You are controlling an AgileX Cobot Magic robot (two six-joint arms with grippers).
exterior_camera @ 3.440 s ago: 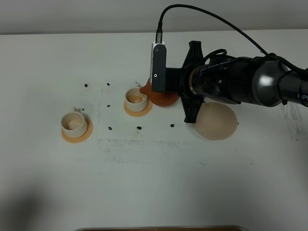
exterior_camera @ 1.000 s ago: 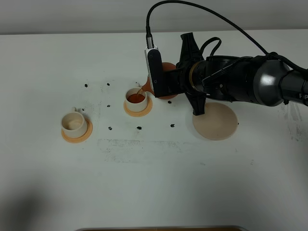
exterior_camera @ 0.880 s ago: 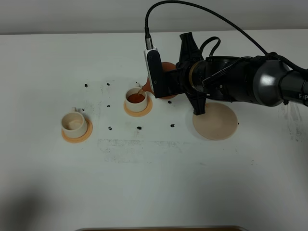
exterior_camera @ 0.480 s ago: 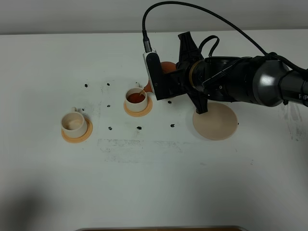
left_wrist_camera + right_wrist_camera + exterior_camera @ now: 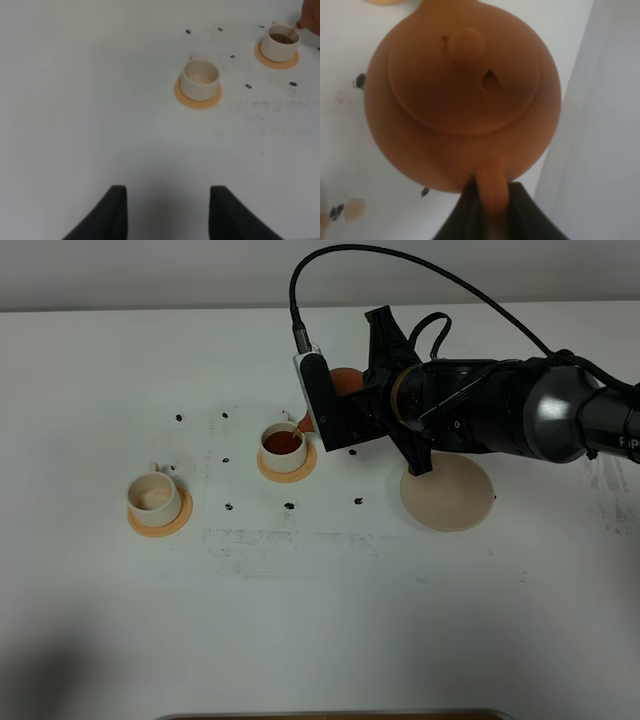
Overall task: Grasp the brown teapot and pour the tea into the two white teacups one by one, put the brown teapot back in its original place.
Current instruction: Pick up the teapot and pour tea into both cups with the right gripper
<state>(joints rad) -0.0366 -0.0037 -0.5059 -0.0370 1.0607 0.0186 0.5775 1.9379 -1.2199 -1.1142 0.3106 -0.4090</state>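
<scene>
My right gripper (image 5: 353, 408) is shut on the loop handle of the brown teapot (image 5: 345, 380) and holds it tilted, spout down, over the right white teacup (image 5: 283, 444). That cup holds dark red tea and stands on its orange coaster (image 5: 268, 470). The right wrist view shows the teapot (image 5: 462, 95) from above, with its handle between my fingers (image 5: 465, 215). The left white teacup (image 5: 153, 495) is empty on its coaster. The beige saucer (image 5: 452, 498) lies bare, to the right of the teapot. My left gripper (image 5: 167, 215) is open and empty, well short of the empty cup (image 5: 200, 79).
Small black spots dot the white table around the cups (image 5: 289, 506). A brown edge (image 5: 330, 714) shows at the table's near side. The right arm's black body (image 5: 500, 410) and cable hang over the table behind the saucer.
The right cup has filled with red tea since the earliest frame. My right wrist has rolled further, tilting the teapot more over that cup. The left cup and the saucer have not moved.
</scene>
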